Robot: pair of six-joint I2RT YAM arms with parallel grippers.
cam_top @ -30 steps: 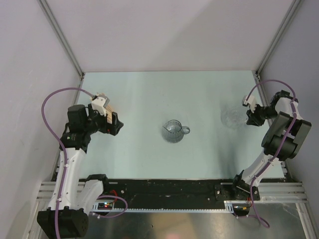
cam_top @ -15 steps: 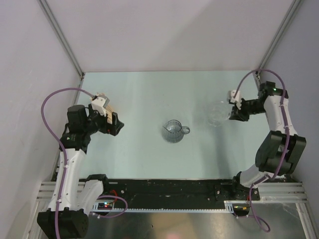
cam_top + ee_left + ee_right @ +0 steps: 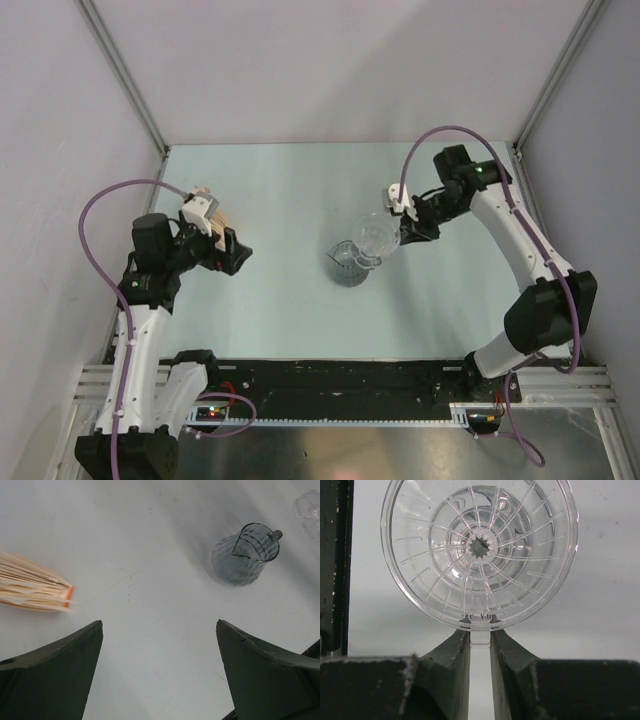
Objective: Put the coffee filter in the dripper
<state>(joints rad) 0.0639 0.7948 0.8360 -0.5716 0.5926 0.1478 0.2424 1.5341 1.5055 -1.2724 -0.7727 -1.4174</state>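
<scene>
Looking from above, we see the right pincer (image 3: 399,234) clamped on the dripper, a clear, round, ribbed plastic cone. In the right wrist view the two dark fingers (image 3: 455,655) pinch a small tab at the rim of the dripper (image 3: 479,550). Its open face is turned towards that camera, so we can make out the radial ribs and a star-shaped hole at the centre. The grey jug shows through it, with the pale worktop (image 3: 600,605) around.

The jug (image 3: 347,265), a small translucent grey ribbed vessel with a loop handle, stands upright near the middle of the pale green worktop (image 3: 270,190). The dripper is not on it. From above its outline overlaps the jug's far right rim, but the left wrist view shows the dripper (image 3: 310,507) apart from the jug (image 3: 242,555), up and to the right of the handle.

Our left pincer (image 3: 238,255) hangs over the left side of the worktop with its fingers spread wide and nothing between them (image 3: 159,624). A tan stack of thin sheets with an orange mark (image 3: 35,587) lies just beside it.
</scene>
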